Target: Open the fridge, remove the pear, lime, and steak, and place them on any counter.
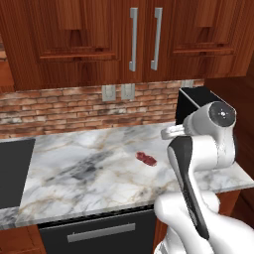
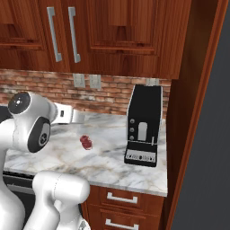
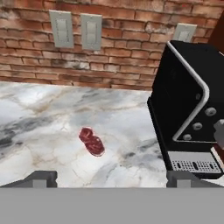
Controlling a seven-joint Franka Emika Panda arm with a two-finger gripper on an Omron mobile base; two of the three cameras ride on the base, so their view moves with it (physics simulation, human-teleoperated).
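In the left base view a black stovetop sits at the left edge of the frame, flush with the marble worktop that runs across the middle. The steak lies flat on the worktop, right of centre, with bare marble all round it. Behind it a brick backsplash carries wall outlets, and dark wood cabinets with long silver handles fill the top. A black coffee machine stands at the right, partly hidden by the white arm rising from the lower right.

In the right base view the arm is at the left, the steak lies left of centre on the worktop, and the coffee machine stands well apart from it to the right, near the worktop's end.

In the hand view the steak lies left of centre, above and between the two finger tips at the bottom edge; the pincer is spread wide and grasps nothing. The coffee machine fills the right side, tilted in this view.
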